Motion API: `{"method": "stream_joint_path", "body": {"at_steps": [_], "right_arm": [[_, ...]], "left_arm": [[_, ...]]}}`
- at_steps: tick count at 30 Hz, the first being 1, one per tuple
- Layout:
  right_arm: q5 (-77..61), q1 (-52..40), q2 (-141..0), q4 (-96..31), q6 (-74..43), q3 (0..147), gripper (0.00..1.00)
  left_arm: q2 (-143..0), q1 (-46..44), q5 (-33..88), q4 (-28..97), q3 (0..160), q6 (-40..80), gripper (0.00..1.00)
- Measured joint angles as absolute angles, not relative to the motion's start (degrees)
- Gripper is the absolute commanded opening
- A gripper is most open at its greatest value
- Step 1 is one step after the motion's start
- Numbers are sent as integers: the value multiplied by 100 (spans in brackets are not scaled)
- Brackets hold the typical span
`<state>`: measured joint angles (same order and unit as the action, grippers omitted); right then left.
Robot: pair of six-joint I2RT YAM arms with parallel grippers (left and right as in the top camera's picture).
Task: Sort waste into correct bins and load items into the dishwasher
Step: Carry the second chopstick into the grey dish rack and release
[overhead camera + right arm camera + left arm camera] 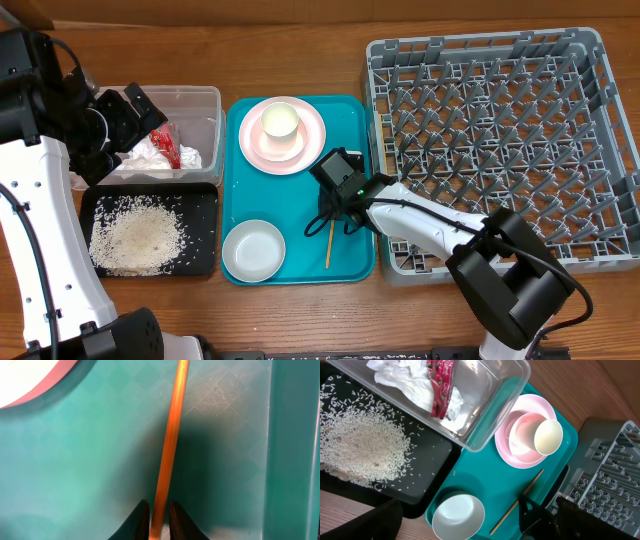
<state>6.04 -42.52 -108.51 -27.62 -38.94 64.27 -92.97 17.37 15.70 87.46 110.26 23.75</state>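
My right gripper [334,220] [159,516] is part open around the middle of a thin wooden stick [328,248] [170,435] that lies on the teal tray [300,205]. My left gripper [135,118] hangs open and empty over the clear tub [208,98], which holds a white napkin [405,380] and a red wrapper [440,385]. Rice [135,238] covers the black tray [205,240]. On the teal tray, the pink plate [312,150] [504,447] carries a bowl [520,440] with a white cup [548,436] in it. A second white bowl [253,250] [458,517] sits near the front.
The grey dish rack [500,140] stands at the right, touching the teal tray's right edge. My right arm [430,225] reaches across the rack's front-left corner. Bare wooden table [300,310] shows along the front.
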Motion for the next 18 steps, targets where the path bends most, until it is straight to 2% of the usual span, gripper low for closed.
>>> {"method": "stream_joint_path", "body": {"at_steps": [5, 18], "right_arm": [[624, -4252, -10853, -2766, -3892, 6427, 4], [626, -4252, -10853, -2941, -3863, 6504, 4]], "left_arm": [[-9297, 1737, 1570, 8748, 11024, 2375, 100], [-9297, 1737, 1570, 8746, 11026, 2375, 100]]}}
